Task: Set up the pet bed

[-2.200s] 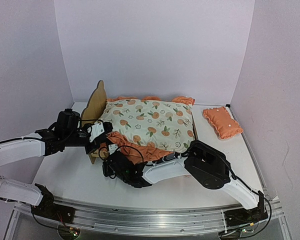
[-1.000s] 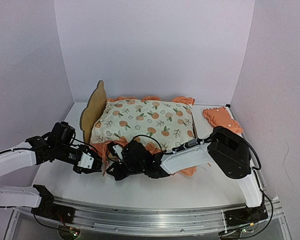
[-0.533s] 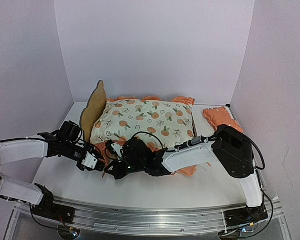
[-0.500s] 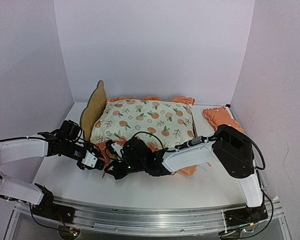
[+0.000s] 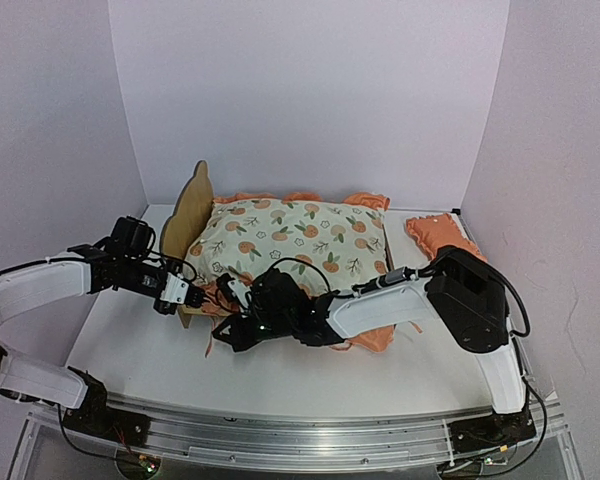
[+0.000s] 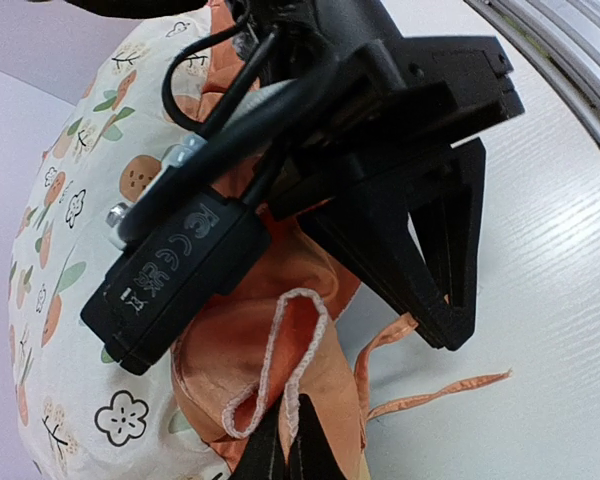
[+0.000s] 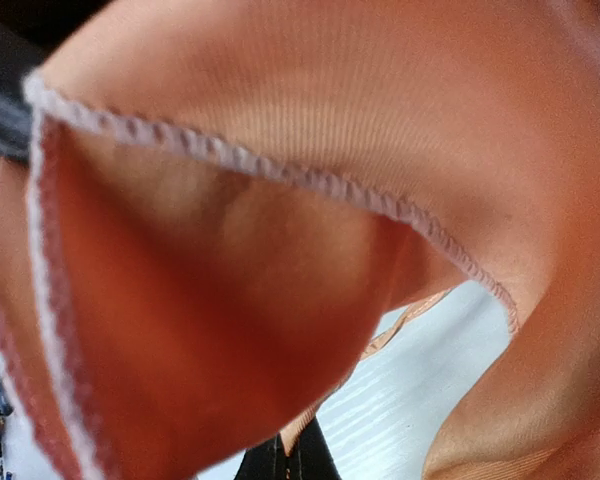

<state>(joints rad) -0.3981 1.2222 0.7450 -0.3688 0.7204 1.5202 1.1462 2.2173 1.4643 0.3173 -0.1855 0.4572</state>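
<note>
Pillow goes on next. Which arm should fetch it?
Right, probably. The pillow lies at the right, beside the right arm; the left gripper is across the bed at its left corner. Both grip the pad by its ruffle, so the right gripper must release first.

A: What is different about the left tool (image 6: 284,452)?

B: Not its jaws: they were shut a moment ago too. They are still closed on the orange ruffle (image 6: 280,370) of the mattress pad (image 5: 300,235).

A: Did it move?

B: Yes, a little.
</note>
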